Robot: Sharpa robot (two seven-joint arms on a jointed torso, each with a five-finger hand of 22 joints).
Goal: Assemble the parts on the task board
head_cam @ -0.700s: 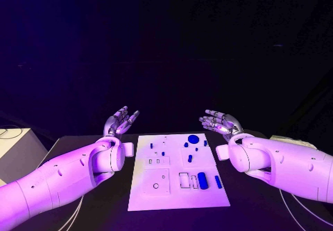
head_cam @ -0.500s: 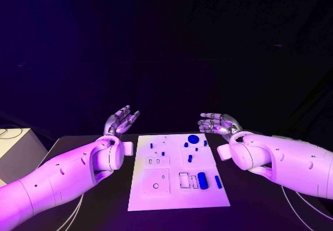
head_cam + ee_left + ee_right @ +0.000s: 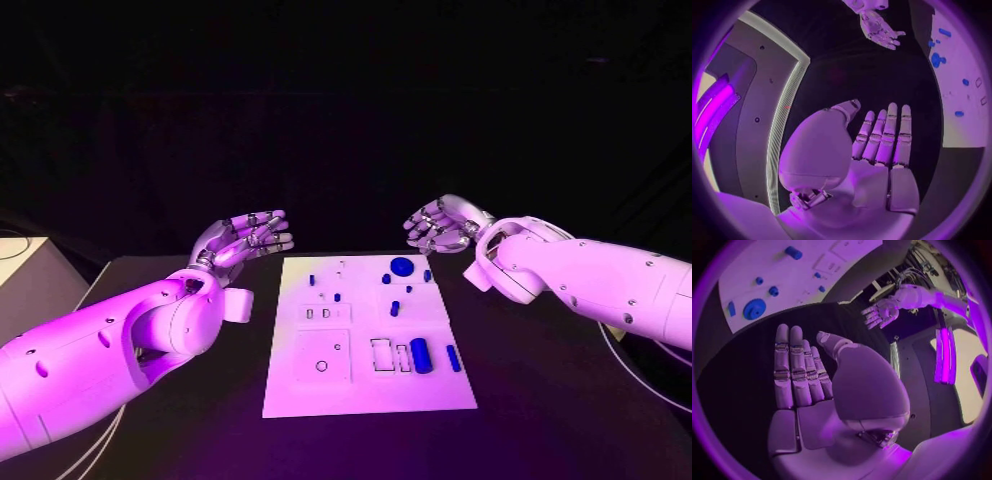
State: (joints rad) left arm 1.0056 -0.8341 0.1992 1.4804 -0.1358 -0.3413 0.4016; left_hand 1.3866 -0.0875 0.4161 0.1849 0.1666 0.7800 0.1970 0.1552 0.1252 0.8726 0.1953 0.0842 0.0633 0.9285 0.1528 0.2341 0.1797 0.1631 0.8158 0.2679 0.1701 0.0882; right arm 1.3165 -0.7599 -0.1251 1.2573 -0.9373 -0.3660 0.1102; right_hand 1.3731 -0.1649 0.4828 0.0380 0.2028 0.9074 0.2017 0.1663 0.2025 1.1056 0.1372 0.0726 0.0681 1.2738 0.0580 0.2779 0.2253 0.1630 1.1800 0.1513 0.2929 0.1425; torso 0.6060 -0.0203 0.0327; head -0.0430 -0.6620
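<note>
While the task board lies at centre frame on the black table, the left hand and right hand hover empty, fingers extended, beyond its upper corners; blue parts dot the board.

**A robot lab or demo booth**

A black table stands against a dark backdrop, with a white task board laid flat on it, set with small blue parts. 2 white robot arms reach in over the table. The right wrist view shows cable bundles behind the table and a glowing light strip on a panel; nothing domestic is around
</note>
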